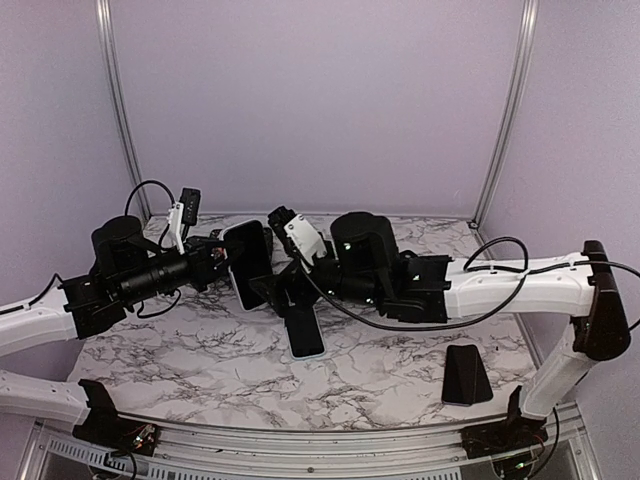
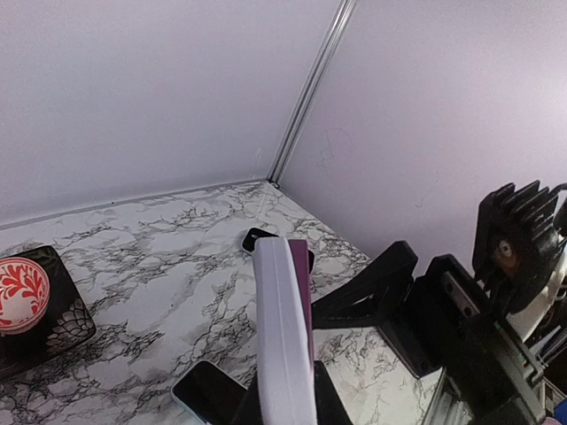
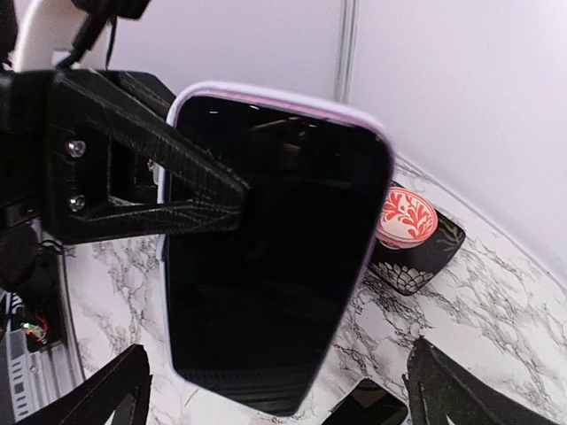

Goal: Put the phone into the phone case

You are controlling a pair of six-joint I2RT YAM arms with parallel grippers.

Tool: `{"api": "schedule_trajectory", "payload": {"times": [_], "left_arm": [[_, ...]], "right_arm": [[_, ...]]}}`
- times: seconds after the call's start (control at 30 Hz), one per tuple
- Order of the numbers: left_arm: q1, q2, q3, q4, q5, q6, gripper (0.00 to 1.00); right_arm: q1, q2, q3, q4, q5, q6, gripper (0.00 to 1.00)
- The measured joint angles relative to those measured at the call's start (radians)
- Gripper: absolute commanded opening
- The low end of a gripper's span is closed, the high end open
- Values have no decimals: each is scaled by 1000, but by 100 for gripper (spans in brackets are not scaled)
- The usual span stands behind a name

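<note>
My left gripper [image 1: 226, 262] is shut on a lavender-rimmed phone case [image 1: 247, 262] with a dark face, holding it upright above the table. The left wrist view shows the case edge-on [image 2: 282, 301] between my fingers. In the right wrist view it fills the middle [image 3: 266, 257], with a left finger [image 3: 151, 190] across it. The phone [image 1: 307, 335], black screen with a pale rim, lies flat on the marble below; it also shows in the left wrist view [image 2: 205, 396] and the right wrist view [image 3: 368, 409]. My right gripper [image 1: 278, 290] is open and empty, facing the case, above the phone.
A red-and-white bowl [image 2: 19, 294] sits on a black patterned coaster [image 3: 416, 257] near the back wall. A black wedge-shaped stand [image 1: 466, 375] is at the front right. A small dark flat thing [image 2: 255, 237] lies behind the case. Purple walls enclose the table.
</note>
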Motion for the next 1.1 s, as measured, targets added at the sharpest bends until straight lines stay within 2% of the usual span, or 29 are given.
{"api": "schedule_trajectory", "payload": {"times": [0.13, 0.27, 0.4, 0.43, 0.57, 0.6, 0.63, 0.7, 0.87, 0.9, 0.93, 0.97, 1.0, 1.1], "left_arm": [[9, -15, -3, -12, 97, 53, 0], [7, -27, -3, -10, 247, 82, 0], [-3, -40, -4, 3, 369, 100, 0], [-4, -43, -5, 8, 388, 103, 0], [-13, -56, -11, 31, 454, 108, 0], [-15, -57, -13, 35, 466, 108, 0], [-17, -57, -13, 39, 476, 108, 0], [-21, -57, -14, 42, 491, 108, 0], [-25, -58, -23, 61, 508, 163, 0], [-26, -58, -23, 63, 509, 165, 0], [-26, -58, -23, 64, 509, 166, 0], [-26, -58, -23, 65, 509, 166, 0], [-26, -58, -23, 66, 510, 160, 0], [-27, -58, -24, 64, 516, 143, 0]], "right_arm": [[-117, -184, -124, 17, -264, -65, 99], [-184, -275, -163, 71, -502, -109, 97], [-172, -251, -134, 88, -691, -132, 82], [-172, -233, -120, 84, -731, -132, 75], [-174, -169, -76, 69, -825, -125, 62], [-174, -154, -68, 65, -846, -119, 52], [-174, -142, -62, 64, -861, -117, 37], [-174, -117, -48, 61, -891, -109, 1], [-178, -97, -36, 54, -951, -32, 0], [-180, -97, -36, 57, -955, -29, 14], [-180, -97, -36, 57, -958, -25, 39], [-181, -97, -36, 58, -962, -21, 53], [-183, -97, -36, 58, -963, -19, 57], [-196, -100, -36, 58, -962, -27, 57]]}}
